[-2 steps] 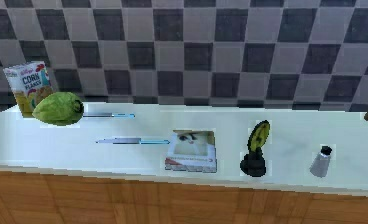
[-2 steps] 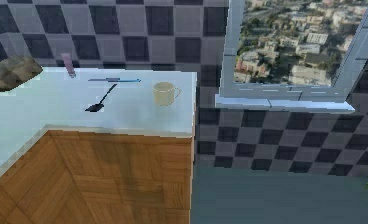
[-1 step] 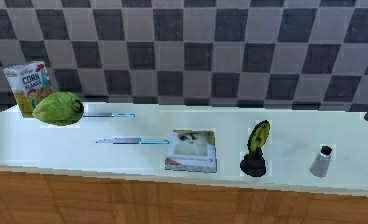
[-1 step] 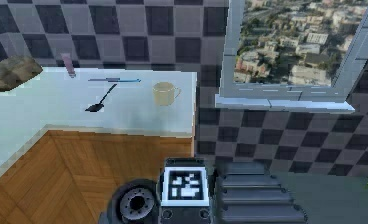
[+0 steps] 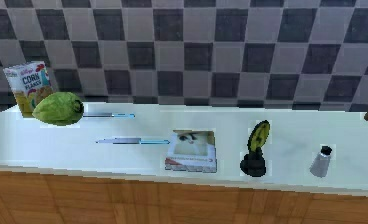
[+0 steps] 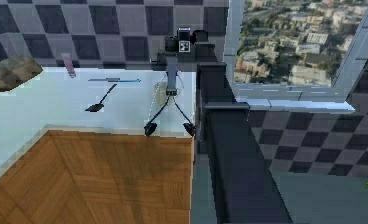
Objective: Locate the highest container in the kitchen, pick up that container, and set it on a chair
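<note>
Several things line the white counter (image 5: 292, 125) in the forward view. At ten o'clock a box (image 5: 27, 85) stands upright against the checked wall. It is the tallest thing here, so I take it for the container wanted. A small grey shaker (image 5: 322, 160) at four o'clock is a lower candidate. A green round thing (image 5: 58, 108) lies at the box's four o'clock, touching it or nearly so. A book (image 5: 191, 150) lies flat at six o'clock, with a dark statuette (image 5: 256, 150) at its three o'clock. The box looks light, thin-walled and easily crushed. I'd take it gently across its narrow sides, above the green thing.

In the arm side view the gripper (image 6: 169, 128) hangs toward twelve o'clock over bare counter (image 6: 52, 110) and holds nothing. Its fingers are set wide open. A dark spatula (image 6: 100, 100) lies at its nine o'clock.
</note>
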Tool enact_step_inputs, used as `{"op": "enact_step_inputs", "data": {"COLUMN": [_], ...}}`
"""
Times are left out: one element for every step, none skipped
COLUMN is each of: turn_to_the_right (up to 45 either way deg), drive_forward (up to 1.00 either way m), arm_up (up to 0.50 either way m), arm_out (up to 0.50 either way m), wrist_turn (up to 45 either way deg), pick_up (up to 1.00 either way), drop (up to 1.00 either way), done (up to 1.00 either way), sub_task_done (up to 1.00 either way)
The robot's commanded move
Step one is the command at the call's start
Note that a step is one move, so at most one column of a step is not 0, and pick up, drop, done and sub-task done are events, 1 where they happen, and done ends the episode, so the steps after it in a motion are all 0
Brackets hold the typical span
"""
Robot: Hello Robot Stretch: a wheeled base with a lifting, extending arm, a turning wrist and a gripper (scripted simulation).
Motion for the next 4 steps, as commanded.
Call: {"op": "enact_step_inputs", "data": {"turn_to_the_right": [0.0,0.0,0.0,0.0], "drive_forward": [0.00,0.00,0.00,0.00], "arm_up": [0.00,0.00,0.00,0.00], "arm_out": [0.00,0.00,0.00,0.00], "wrist_turn": [45.0,45.0,45.0,39.0], "pick_up": [0.00,0.00,0.00,0.00], "drop": [0.00,0.00,0.00,0.00], "done": [0.00,0.00,0.00,0.00], "sub_task_done": [0.00,0.00,0.00,0.00]}}
